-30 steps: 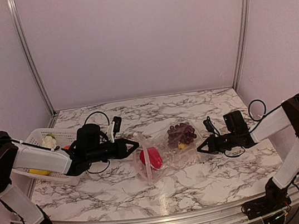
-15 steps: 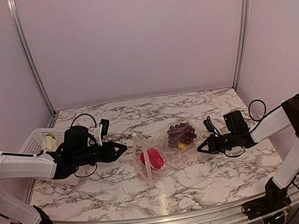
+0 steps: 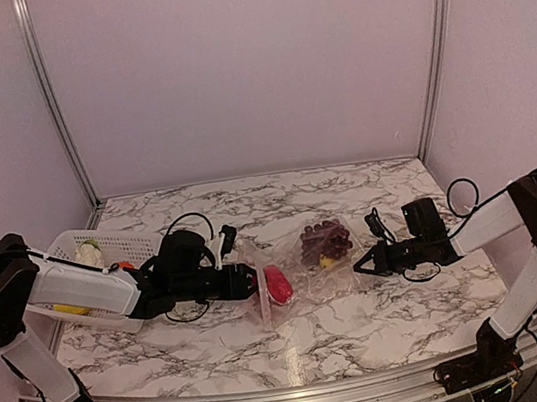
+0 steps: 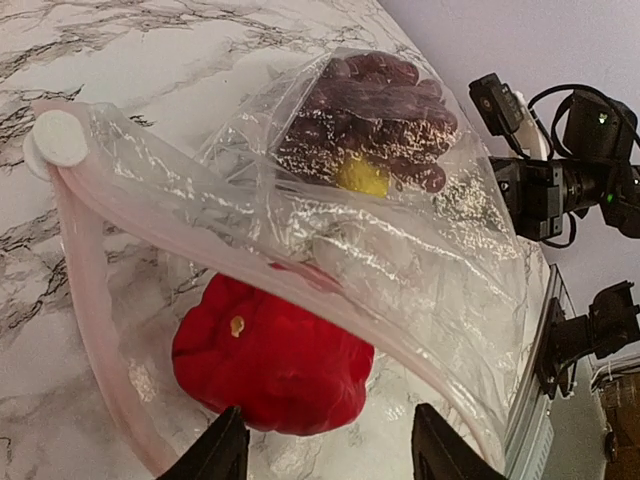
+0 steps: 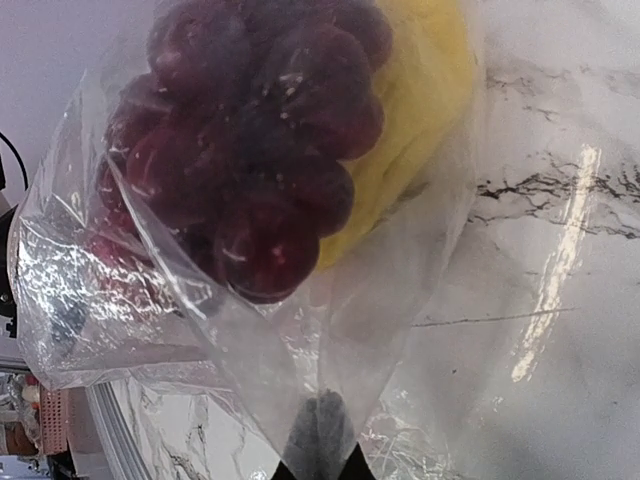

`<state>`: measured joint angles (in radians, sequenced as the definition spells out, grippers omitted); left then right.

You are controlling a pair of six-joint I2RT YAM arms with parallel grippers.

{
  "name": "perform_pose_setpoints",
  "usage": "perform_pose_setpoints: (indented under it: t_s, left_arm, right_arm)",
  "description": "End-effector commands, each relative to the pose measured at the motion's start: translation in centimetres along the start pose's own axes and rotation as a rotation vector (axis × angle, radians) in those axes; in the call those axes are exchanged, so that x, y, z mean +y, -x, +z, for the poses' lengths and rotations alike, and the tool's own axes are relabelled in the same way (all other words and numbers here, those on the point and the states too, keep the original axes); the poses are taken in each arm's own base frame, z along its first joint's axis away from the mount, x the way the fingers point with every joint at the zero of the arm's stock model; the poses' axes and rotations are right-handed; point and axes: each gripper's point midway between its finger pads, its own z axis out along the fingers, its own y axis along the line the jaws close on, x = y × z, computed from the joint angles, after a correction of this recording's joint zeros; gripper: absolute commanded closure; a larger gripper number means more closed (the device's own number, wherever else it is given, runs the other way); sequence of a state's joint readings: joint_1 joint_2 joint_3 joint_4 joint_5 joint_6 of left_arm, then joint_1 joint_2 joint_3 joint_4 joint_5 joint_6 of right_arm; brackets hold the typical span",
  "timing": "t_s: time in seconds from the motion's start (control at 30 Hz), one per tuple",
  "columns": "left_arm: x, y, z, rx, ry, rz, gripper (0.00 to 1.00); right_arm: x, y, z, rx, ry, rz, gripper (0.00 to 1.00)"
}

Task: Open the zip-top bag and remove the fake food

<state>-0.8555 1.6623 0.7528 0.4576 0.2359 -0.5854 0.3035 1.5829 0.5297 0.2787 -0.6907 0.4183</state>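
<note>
1. Far left: the white mesh basket (image 3: 62, 242) stands on the table (image 3: 368, 323), close beside the left arm. It holds a cauliflower (image 3: 87, 254) and a yellow toy (image 3: 71, 310). It is probably the drop point for removed food, which would explain its position within that arm's reach.

2. The left fingers (image 4: 225, 455) are spread wide and hold nothing. They face the mouth of the zip-top bag (image 4: 400, 250). The spread suits the red piece (image 4: 270, 360), which lies just inside the mouth, directly ahead of them. Glare on the plastic makes it uncertain whether the tips have passed the rim.

3. The bag lies on its side at the table centre, mouth toward the left arm. Its pink zip strip (image 4: 75, 280) is parted, with the white slider (image 4: 57, 138) at one end. This orientation gives the left arm a straight path inward.

4. Deeper in, at the closed end, sit the grape bunch (image 4: 370, 110) and a yellow piece (image 4: 360, 175), touching each other.

5. The right fingers (image 5: 322, 440) are closed on a fold of bag plastic at the closed end. This grip probably anchors the bag so that it does not slide when an item is pulled out.

6. Markings: no brand, label or writing is legible on any item.
</note>
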Motion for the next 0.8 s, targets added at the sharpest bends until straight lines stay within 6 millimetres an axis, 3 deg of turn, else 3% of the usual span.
perform_pose_setpoints:
  t_s: [0.0,0.23,0.37,0.43,0.63,0.77]
  left_arm:
    - [0.5,0.4,1.6,0.018,0.060,-0.022,0.39]
    - [1.7,-0.1,3.7,0.085,0.188,-0.027,0.19]
    - [2.2,-0.6,4.9,0.134,0.261,0.006,0.14]
    - [2.1,-0.8,5.5,0.151,0.284,0.031,0.02]
    - [2.6,-1.7,6.7,0.208,0.332,0.062,0.01]
    - [3.4,-1.5,6.3,0.200,0.382,0.071,0.09]
  right_arm:
    - [1.0,0.5,-0.4,-0.018,0.024,-0.030,1.00]
    - [1.8,0.2,-0.2,-0.007,0.039,-0.056,1.00]
    - [2.1,0.0,0.0,-0.003,0.043,-0.063,1.00]
    - [2.1,0.0,0.0,-0.002,0.043,-0.065,1.00]
    - [2.0,-0.2,0.1,0.001,0.041,-0.065,1.00]
    - [1.9,-0.3,0.1,0.001,0.031,-0.067,1.00]
